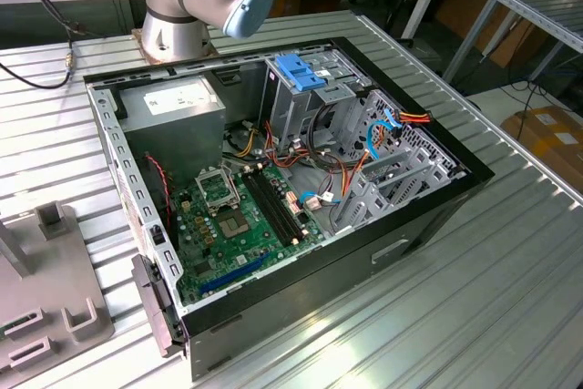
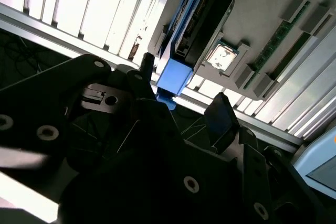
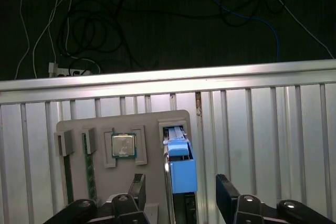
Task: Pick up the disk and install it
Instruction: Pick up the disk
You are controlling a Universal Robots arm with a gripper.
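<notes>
Two fingers of the black pincer were spread apart astride the grey metal disk, light-blue-railed, lying lengthwise between them.

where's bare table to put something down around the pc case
Widest bare table is at the exterior view's right of the case, out to the table's edge. A smaller patch is at the exterior view's left, between the fixture and the arm's base. Crowded: cables inside the case; over the fixture the gripper, jaws open, straddles the disk.
</notes>
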